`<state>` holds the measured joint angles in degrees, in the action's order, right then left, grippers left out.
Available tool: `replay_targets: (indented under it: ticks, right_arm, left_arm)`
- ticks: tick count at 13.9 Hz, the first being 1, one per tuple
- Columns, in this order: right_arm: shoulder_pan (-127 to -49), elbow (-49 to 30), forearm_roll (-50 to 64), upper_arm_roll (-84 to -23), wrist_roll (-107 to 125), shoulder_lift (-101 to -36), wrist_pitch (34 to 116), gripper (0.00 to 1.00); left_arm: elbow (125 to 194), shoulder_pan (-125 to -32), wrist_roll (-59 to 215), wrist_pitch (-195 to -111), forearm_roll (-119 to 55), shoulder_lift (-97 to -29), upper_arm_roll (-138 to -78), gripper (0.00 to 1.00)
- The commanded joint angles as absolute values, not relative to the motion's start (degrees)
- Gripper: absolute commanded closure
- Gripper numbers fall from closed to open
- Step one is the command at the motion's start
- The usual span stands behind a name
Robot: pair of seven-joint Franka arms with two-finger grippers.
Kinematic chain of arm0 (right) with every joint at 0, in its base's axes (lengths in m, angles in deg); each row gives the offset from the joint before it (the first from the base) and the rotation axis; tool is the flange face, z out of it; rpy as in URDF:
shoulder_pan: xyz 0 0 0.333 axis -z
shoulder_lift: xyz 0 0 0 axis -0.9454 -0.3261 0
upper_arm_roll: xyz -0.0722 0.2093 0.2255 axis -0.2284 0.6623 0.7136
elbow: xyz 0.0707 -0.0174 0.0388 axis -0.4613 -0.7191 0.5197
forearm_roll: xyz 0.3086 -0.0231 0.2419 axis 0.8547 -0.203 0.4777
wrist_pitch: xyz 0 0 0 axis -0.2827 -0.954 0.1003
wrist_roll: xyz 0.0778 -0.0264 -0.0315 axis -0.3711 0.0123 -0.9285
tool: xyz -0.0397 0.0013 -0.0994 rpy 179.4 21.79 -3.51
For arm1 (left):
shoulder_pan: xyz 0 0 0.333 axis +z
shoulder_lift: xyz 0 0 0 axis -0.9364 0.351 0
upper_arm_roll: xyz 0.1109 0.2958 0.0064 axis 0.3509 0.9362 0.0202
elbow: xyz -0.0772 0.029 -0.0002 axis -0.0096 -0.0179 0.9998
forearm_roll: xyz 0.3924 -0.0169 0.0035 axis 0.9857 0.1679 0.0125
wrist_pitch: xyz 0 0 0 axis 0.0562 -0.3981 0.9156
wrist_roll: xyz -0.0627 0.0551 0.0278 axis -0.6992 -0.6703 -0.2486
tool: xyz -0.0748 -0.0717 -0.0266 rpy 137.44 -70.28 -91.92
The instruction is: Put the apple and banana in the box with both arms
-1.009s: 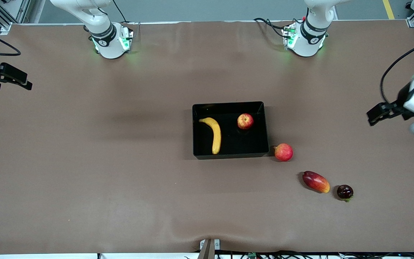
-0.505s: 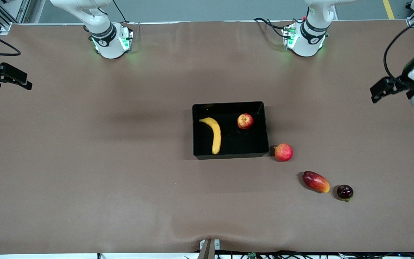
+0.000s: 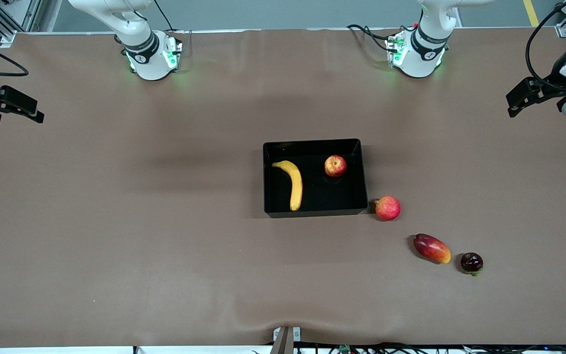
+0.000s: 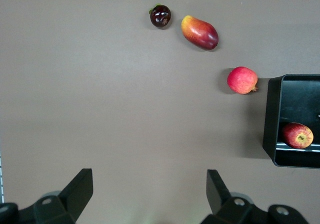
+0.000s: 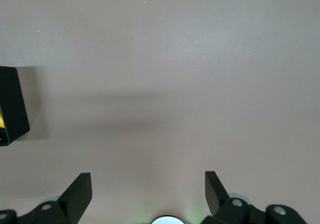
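apple: sits in the box (image 3: 359, 177), in the corner toward the left arm's end and farther from the front camera; small, round, red with pale yellow patches, dimple up (image 3: 335, 165)
banana: also in the box, along the wall toward the right arm's end; its long axis runs from farther to nearer the front camera, curved, smooth yellow skin, darker tips (image 3: 293, 183)
box: shallow black plastic, glossy low walls, about mid tabletop (image 3: 116, 221); both fruits lie apart from each other inside it
left pincer: fingers wide apart and holding nothing, up over the left arm's end of the tabletop, well apart from the box (image 3: 518, 101); from it the box lies back toward the middle, apple side first
right pincer: fingers also apart, empty, out over the right arm's end of the tabletop (image 3: 15, 106); only a corner of the box shows in its wrist view
which arm is nearer: neither is close; the left one is on the apple's side, the right one on the banana's side
other fruit: an evenly pinkish-red round fruit (image 3: 387, 208) just beside the box's near corner, then a red-orange mango (image 3: 432, 248) and a small dark glossy fruit (image 3: 471, 262), all on the matte brown tabletop
judgement: task looks finished, nothing left to pick; any coming move would be only the arms parking clear
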<state>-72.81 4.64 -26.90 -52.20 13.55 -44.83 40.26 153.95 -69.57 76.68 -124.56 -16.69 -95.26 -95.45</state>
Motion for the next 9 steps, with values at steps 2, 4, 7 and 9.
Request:
replay_targets:
  ticks: [2,4,7,9]
  right_arm:
    - [-72.64,5.42,-26.90,-52.11,13.74,-45.00,39.73,0.00]
    - [-72.73,5.42,-26.90,-52.11,13.83,-45.00,39.73,0.00]
    - [-72.64,5.42,-26.90,-52.11,13.83,-45.00,39.82,0.00]
    - [-72.73,5.42,-26.90,-52.11,13.83,-45.00,39.82,0.00]
  left_arm:
    - [151.89,-69.80,77.38,-123.33,-19.08,-94.29,-95.03,0.00]
    - [151.10,-69.71,76.85,-123.33,-20.92,-93.68,-95.03,0.00]
    - [151.36,-69.98,76.76,-123.32,-22.08,-93.50,-95.12,0.00]
    - [151.19,-69.89,76.67,-123.33,-22.16,-93.07,-95.03,0.00]
